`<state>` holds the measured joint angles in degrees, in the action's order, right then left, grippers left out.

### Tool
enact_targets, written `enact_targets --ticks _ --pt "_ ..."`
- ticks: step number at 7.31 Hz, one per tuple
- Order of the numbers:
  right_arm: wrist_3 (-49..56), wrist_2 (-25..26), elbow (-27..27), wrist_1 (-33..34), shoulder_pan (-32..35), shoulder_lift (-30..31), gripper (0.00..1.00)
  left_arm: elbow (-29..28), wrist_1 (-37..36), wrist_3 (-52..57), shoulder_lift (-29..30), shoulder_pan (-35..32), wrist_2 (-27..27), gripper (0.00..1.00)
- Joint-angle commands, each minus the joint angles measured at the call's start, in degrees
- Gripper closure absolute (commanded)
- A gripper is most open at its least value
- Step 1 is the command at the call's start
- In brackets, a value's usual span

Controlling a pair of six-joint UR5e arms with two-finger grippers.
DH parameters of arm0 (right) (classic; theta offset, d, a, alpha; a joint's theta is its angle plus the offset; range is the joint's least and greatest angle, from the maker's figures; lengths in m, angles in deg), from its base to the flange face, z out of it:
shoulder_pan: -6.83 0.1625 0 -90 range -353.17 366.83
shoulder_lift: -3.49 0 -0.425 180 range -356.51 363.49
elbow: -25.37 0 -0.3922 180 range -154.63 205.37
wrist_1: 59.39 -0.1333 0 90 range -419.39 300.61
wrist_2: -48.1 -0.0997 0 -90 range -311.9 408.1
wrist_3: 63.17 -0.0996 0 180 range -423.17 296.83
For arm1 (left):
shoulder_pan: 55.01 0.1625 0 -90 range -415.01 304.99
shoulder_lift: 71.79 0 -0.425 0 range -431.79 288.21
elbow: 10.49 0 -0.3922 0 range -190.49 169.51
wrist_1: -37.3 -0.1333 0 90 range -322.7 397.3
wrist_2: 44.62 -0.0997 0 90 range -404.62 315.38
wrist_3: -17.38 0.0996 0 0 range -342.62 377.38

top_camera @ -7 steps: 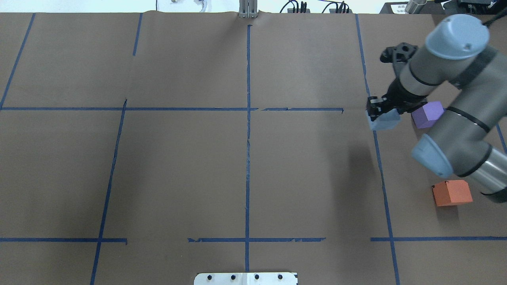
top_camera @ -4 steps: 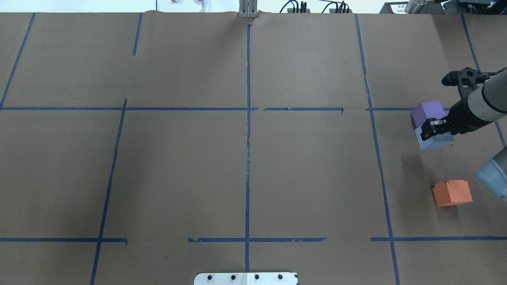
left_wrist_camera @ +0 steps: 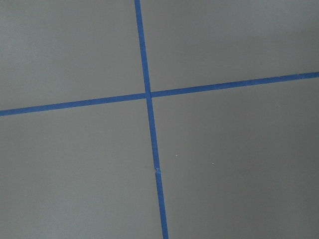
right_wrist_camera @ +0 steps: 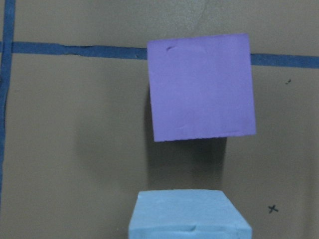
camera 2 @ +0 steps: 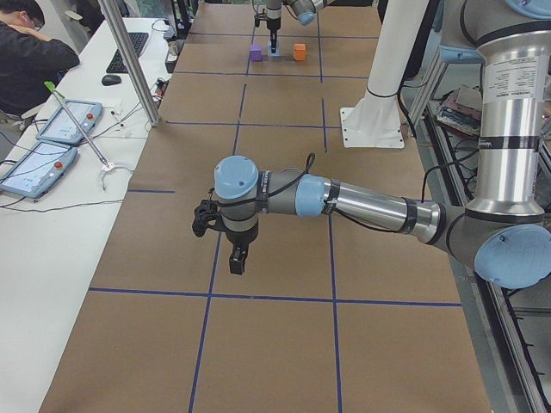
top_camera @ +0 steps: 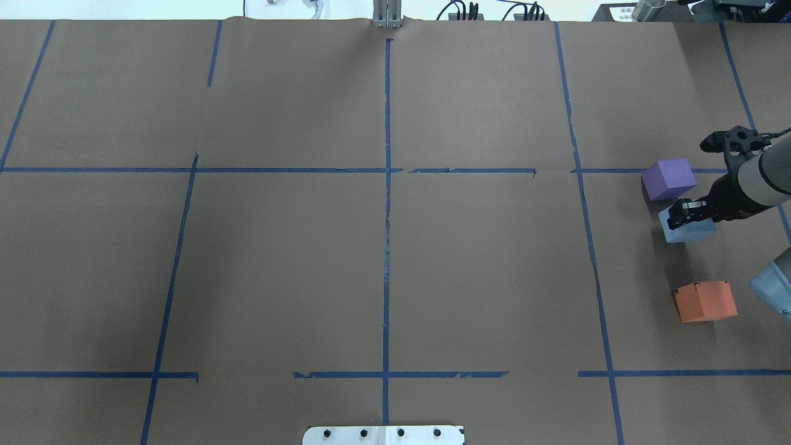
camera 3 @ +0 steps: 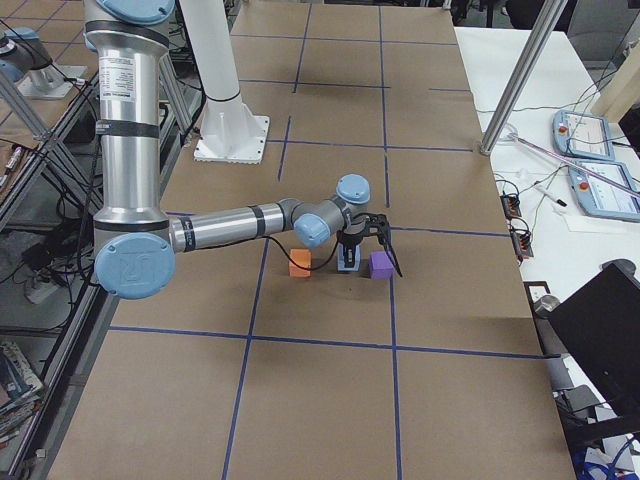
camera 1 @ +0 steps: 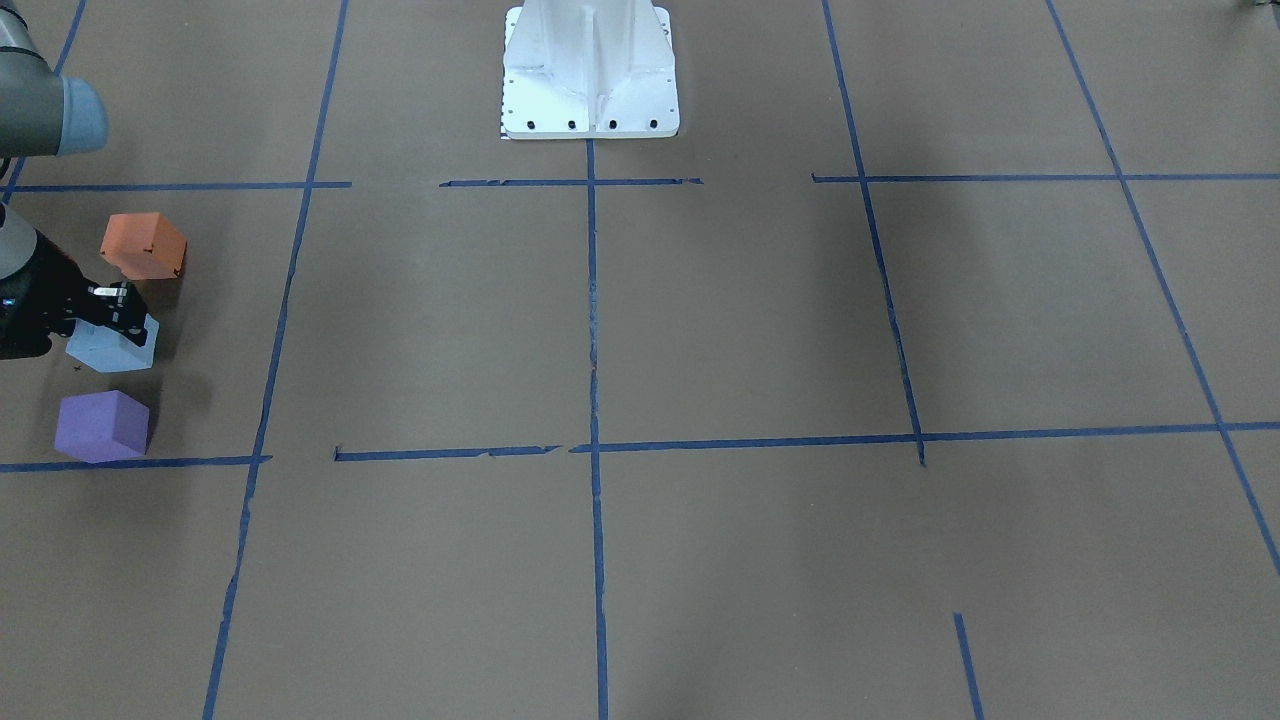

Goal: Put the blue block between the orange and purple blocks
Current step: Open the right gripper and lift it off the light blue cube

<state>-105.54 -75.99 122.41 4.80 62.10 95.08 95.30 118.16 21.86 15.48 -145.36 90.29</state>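
**Right gripper** [top_camera: 682,214]: jaws closed onto the blue block [top_camera: 691,229], pinching its upper part. The fingers cover the top of the block in the overhead and front views.

**Blue block:** in the gap between the purple block [top_camera: 668,178] and the orange block [top_camera: 706,301], apart from both and roughly on the line joining them. It looks somewhat nearer the purple one. Whether its base is on the table [top_camera: 494,278] or just above it cannot be told.

**Step in hand (judged):** setting down and letting go.
- Lower straight until the base sits flat.
- Spread the jaws without twisting, so the block stays square to its neighbours.
- Lift straight up before drawing back. The purple block is the closer neighbour and the one likeliest to be nudged.
- A small shift toward the orange block before release would centre it better.

**Left gripper** [camera 2: 238,258]: hangs over bare table well away from the blocks, above a crossing of tape lines [left_wrist_camera: 148,94]. It is seen only from the side, so whether its jaws are spread or together cannot be told.

**Hidden or unclear:**
- The right wrist view shows no fingers and only the top edge of the blue block at the bottom of the frame.
- The right arm [top_camera: 763,179] runs off the frame edge in the overhead view.
- In the left side view the blocks are tiny.
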Motion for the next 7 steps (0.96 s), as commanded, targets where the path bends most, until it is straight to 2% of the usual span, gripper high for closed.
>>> enact_targets --ticks 1,3,4,6,7 --pt "-0.34 0.6 -0.8 -1.7 -1.65 0.08 0.0 0.03 0.0 0.0 0.0 0.0 0.0 0.0" --pt "0.18 -0.62 3.91 1.17 -0.61 0.52 0.0 0.2 0.0 0.0 0.0 0.0 0.0 0.0" --pt "2.62 -2.37 8.9 9.9 2.27 0.52 0.0 0.2 0.0 0.0 0.0 0.0 0.0 0.0" --pt "26.24 -3.44 15.87 28.87 13.05 1.3 0.0 0.2 0.0 0.0 0.0 0.0 0.0 0.0" --pt "37.95 -3.79 16.24 33.15 19.37 3.14 0.0 0.2 0.0 0.09 0.0 0.0 0.0 0.0"
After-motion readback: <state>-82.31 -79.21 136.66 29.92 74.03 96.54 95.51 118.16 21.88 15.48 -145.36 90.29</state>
